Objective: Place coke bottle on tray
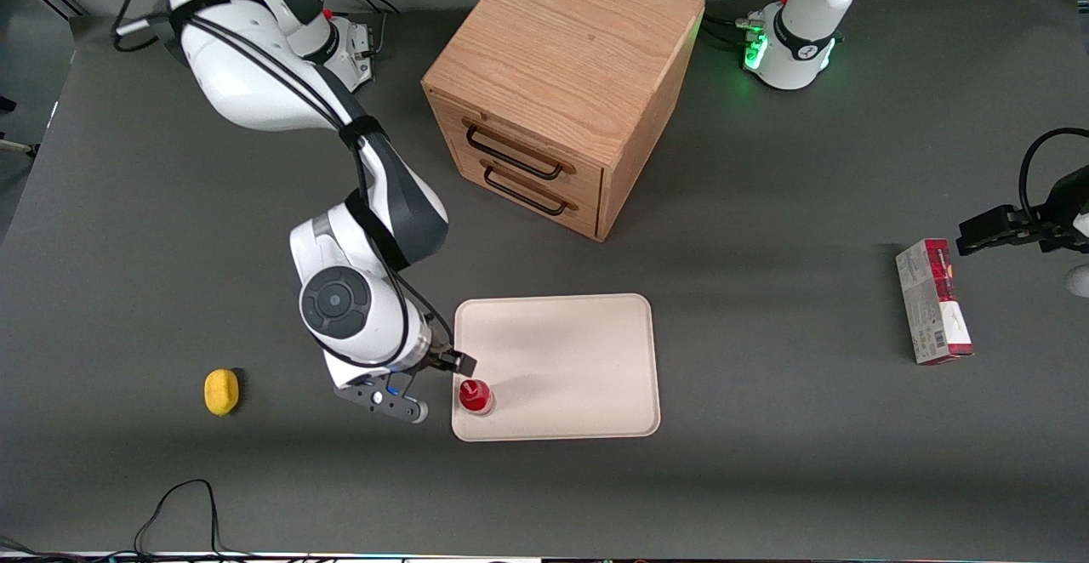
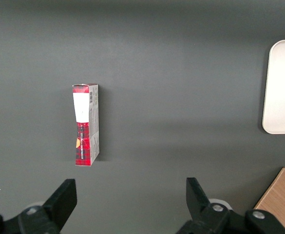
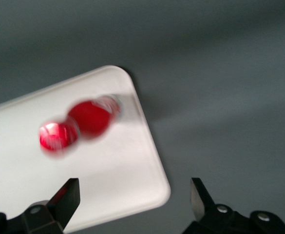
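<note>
The coke bottle (image 1: 475,396), small and red with a red cap, stands upright on the cream-white tray (image 1: 570,359), in the tray's corner nearest the front camera at the working arm's end. In the right wrist view the bottle (image 3: 86,121) shows from above, blurred, standing on the tray (image 3: 108,190) near a rounded corner. My right gripper (image 1: 425,376) is open and empty, above the table just off that tray corner, beside the bottle and apart from it. Its fingers (image 3: 66,197) stand wide apart with nothing between them.
A wooden two-drawer cabinet (image 1: 561,87) stands farther from the front camera than the tray. A yellow lemon (image 1: 221,391) lies toward the working arm's end. A red-and-grey box (image 1: 933,301) lies toward the parked arm's end; it also shows in the left wrist view (image 2: 85,125).
</note>
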Robot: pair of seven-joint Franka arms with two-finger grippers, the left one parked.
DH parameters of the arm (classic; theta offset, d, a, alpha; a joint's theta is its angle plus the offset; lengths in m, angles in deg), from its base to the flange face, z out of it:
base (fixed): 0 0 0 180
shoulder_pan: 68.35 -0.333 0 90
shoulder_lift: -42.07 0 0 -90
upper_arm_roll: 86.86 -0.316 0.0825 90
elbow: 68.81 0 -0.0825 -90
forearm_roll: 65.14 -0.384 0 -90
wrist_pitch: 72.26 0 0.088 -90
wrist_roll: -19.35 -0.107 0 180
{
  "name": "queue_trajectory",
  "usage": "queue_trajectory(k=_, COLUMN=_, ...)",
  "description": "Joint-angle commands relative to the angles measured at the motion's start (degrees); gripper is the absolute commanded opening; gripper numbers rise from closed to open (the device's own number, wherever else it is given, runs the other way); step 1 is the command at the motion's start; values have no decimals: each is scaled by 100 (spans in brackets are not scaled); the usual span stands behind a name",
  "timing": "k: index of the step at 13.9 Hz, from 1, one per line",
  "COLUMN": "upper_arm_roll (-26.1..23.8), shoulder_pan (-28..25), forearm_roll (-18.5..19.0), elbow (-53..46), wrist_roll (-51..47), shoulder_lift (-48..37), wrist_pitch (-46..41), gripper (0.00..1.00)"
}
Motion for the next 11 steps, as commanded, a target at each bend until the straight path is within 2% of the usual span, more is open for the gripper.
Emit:
queue_trajectory(k=1, upper_arm_roll=10, shoulder_pan=536, forearm_roll=-286, elbow=2434, wrist_roll=1112, shoulder_lift=-1865, wrist_pitch=249, gripper=100)
queue_trajectory(k=2, upper_arm_roll=18, shoulder_pan=694, forearm_roll=-392, elbow=2804, wrist_roll=1455, shoulder_lift=-2199, wrist_pitch=249, gripper=100)
queue_trajectory(k=7, upper_arm_roll=123, shoulder_pan=1344, forearm_roll=-472, elbow=4423, wrist_roll=2879, shoulder_lift=-3773, wrist_pitch=258, gripper=100)
queue_trajectory(k=9, upper_arm_roll=474, shoulder_pan=1337, forearm_roll=-638, elbow=4767, wrist_roll=3477, shoulder_lift=-4344, wrist_pitch=136, gripper=100)
queue_trajectory(k=11, upper_arm_roll=721, shoulder_pan=1337, forearm_roll=-657, elbow=4795, wrist_roll=3926, shoulder_lift=-4636, wrist_pitch=-337, gripper=100)
